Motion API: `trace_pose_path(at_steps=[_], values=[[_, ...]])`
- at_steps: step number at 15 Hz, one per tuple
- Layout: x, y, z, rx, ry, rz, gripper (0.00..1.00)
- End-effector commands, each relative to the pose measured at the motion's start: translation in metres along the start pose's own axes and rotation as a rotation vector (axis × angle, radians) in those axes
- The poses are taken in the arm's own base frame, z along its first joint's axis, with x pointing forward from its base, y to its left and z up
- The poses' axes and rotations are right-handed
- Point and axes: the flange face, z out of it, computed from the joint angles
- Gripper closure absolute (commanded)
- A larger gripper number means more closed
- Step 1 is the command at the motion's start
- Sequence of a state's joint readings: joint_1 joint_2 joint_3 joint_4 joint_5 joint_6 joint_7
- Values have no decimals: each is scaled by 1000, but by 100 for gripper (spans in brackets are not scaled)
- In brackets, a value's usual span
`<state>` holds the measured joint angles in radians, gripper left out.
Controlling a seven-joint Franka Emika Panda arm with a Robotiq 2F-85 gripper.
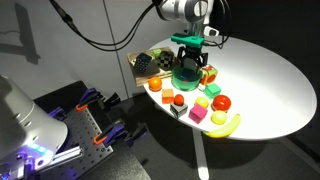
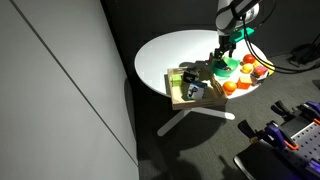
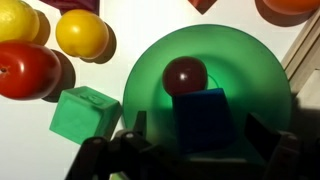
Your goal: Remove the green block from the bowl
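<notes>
my gripper hangs over the bowl with its jaws spread wide. 1 of my fingers stands on each side of the blue block, and as far as i can tell neither touches it. the block lies inside the bowl, on the side nearest my wrist camera, and it looks dark blue in the shade there. a dark red ball sits just behind it in the same bowl, up against it.

outside the bowl, just beside its rim, a mint-green block rests on the white table. past that lie a red fruit and a yellow fruit, close together.

in an exterior view i point straight down, my fingertips low over the bowl's rim. a banana, a pink block and a round yellow fruit lie near the table edge, and a black-and-white checkered object lies beside the bowl. in an exterior view a wooden tray lies just beside the bowl. the block itself is too small to make out there.
</notes>
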<state>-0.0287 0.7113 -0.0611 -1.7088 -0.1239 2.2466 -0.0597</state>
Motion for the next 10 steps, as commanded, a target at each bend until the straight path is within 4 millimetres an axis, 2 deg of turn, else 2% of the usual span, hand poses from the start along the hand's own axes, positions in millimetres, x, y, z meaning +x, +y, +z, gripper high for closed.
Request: trace_pose_path(at_steps=[1, 10], values=[[8, 0, 3, 16, 7, -30, 0], [17, -5, 17, 9, -4, -37, 0]])
